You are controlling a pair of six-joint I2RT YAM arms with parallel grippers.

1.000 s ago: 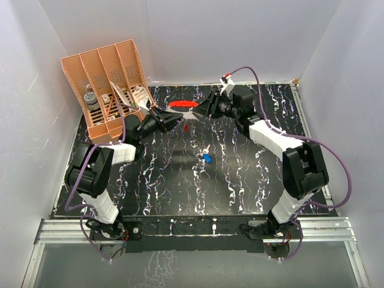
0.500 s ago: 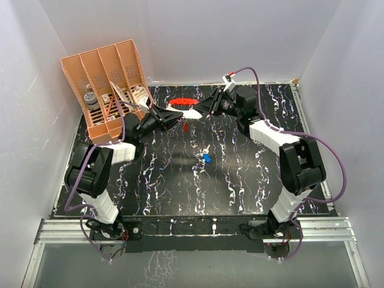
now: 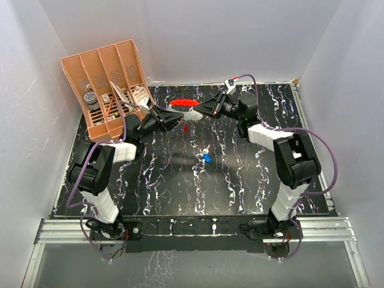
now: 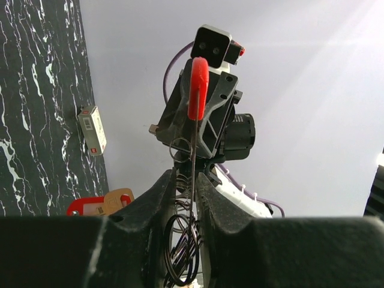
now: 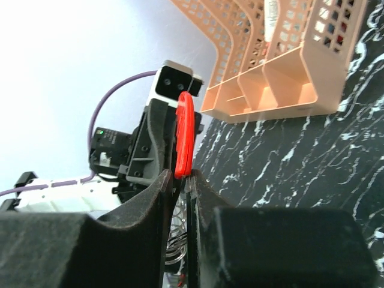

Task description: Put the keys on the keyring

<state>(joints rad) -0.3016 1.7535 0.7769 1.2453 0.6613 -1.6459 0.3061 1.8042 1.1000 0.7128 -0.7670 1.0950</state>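
the left gripper [image 4: 183, 175] is pinched narrow on the thin wire part of the keyring [image 4: 198, 90], and the keyring's red loop stands edge-on above its fingertips in the left wrist view. facing it, the right gripper [image 5: 182, 178] has its jaws drawn nearly together on the lower end of the same red loop. both arms thus hold the keyring in the air between them, above the far middle of the table [image 3: 240, 186]. a few wire coils show below each pair of fingertips; whether the ring is pried open i cannot tell.

just below the held keyring in the top view, the red key [image 3: 186, 127] hangs from it in the air. the blue key [image 3: 207, 158] lies further toward the near side, near the table's middle, untouched. the orange organiser [image 3: 111, 84] stands at the far left corner, out of the way.

as i judge it, only the pick-up and two-handed hold of the keyring and the red key's threading are done. the blue key is not on it yet, so its threading is left, and one gripper must let go to fetch a key.
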